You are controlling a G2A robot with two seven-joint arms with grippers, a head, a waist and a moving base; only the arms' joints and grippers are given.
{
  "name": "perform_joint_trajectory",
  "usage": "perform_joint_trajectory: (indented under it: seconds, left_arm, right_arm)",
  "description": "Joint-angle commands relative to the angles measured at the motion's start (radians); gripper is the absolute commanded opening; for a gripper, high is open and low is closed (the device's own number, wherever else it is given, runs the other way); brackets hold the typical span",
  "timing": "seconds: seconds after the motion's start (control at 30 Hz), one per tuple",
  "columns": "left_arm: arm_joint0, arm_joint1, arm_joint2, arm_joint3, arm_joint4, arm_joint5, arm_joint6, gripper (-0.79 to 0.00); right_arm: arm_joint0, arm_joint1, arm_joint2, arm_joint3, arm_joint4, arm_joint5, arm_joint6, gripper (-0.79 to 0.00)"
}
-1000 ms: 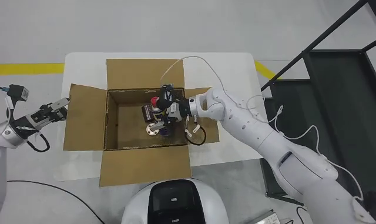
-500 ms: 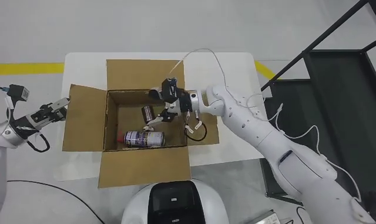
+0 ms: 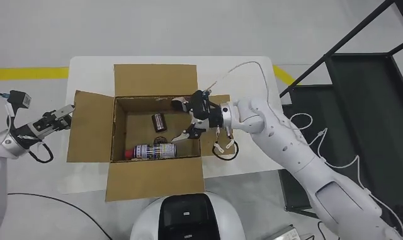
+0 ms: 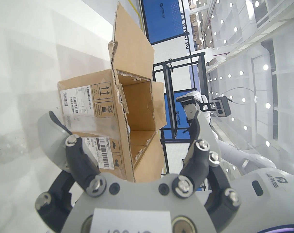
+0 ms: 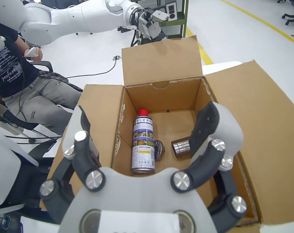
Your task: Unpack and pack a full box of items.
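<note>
An open cardboard box stands on the white table, all flaps folded out. Inside lie a spray can with a red cap, a short metal cylinder and a small metal flange between them. The right wrist view looks down on the spray can and the cylinder. My right gripper hovers over the box's right side, open and holding nothing. Left of the box's left flap, my left gripper is open and empty. Its own view shows the box from the side.
The table has bare room behind and to the right of the box. A black metal rack stands off the table's right side. The box's flaps stick out on every side.
My right gripper let go of the spray can, which now lies on the box floor, then rose and drew back toward the box's right wall. The left arm has not moved.
</note>
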Motion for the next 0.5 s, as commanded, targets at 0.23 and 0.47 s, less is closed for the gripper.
perform_joint_trajectory:
  seconds: [0.23,0.47]
  left_arm:
    - [-0.056,0.011,-0.015,0.132,0.114,-0.076,0.086,0.0]
    - [-0.139,0.003,0.039,0.257,0.064,-0.114,0.1,0.0]
  right_arm:
    - [-0.235,0.121,0.23,-0.154,0.355,0.0,0.277,0.0]
    - [-0.261,0.135,0.265,-0.176,0.397,0.004,0.315,0.0]
